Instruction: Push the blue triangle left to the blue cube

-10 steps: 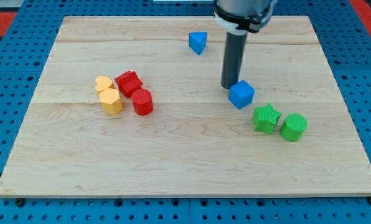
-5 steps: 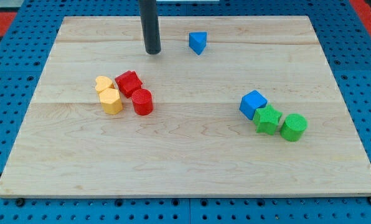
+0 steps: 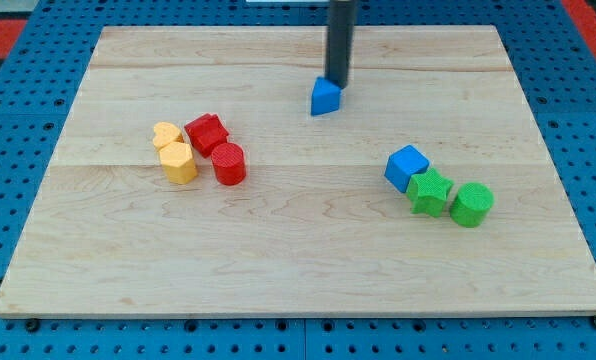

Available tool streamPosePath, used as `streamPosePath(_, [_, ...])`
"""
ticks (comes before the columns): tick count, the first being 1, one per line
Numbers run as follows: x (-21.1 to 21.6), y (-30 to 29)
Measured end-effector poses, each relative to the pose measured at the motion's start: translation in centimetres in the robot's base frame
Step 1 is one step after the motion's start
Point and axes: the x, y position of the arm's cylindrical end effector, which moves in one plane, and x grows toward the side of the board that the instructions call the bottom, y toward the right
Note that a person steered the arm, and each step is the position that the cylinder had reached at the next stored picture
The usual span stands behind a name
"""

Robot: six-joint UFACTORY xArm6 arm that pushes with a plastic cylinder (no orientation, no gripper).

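My tip (image 3: 337,87) presses against the far side of the blue triangle (image 3: 325,96), near the middle of the desk's (image 3: 278,270) far edge; there is no hand, only a bare rod. The blue cube (image 3: 406,167) sits toward the right edge, touching a green star (image 3: 429,192) beside a green cylinder (image 3: 471,204). Small and rigid, the triangle looks light and likely to swivel unless pushed squarely on a flat face. Count: two blue, two green, two red (image 3: 216,148), two yellow (image 3: 174,152).

A straight, smooth, dark grey cylindrical rod (image 3: 339,45), plain down to my tip (image 3: 337,87).
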Motion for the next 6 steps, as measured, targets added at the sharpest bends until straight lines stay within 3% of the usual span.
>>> streamPosePath(1, [-1.0, -3.3])
streamPosePath(2, [0.7, -2.9])
streamPosePath(6, [10.4, 5.8])
